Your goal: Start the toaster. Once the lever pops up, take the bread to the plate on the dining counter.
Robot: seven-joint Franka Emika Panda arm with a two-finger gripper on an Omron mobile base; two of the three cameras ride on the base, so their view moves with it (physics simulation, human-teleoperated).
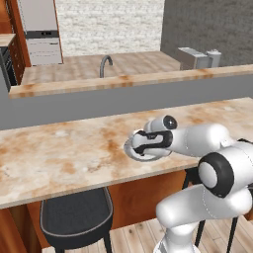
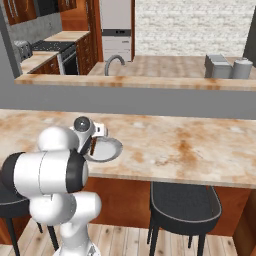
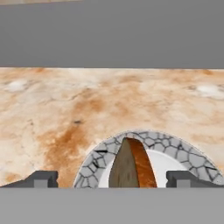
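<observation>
Where the long beige, rust-marbled tabletop (image 1: 64, 148) spans the scene, we note the white arm (image 1: 207, 143) reaching over its near edge. Beyond the raised ledge, the toaster (image 1: 193, 58) stands well apart on the far kitchen counter. We observe the plate (image 3: 175, 151), round with a mottled grey rim, resting on the tabletop directly under the claw (image 3: 112, 179). The bread (image 3: 131, 164) sits on the plate, standing on edge in the hand view. We find the claw spread wide, its fingertips (image 3: 41, 179) either side of the slice, gripping nothing.
</observation>
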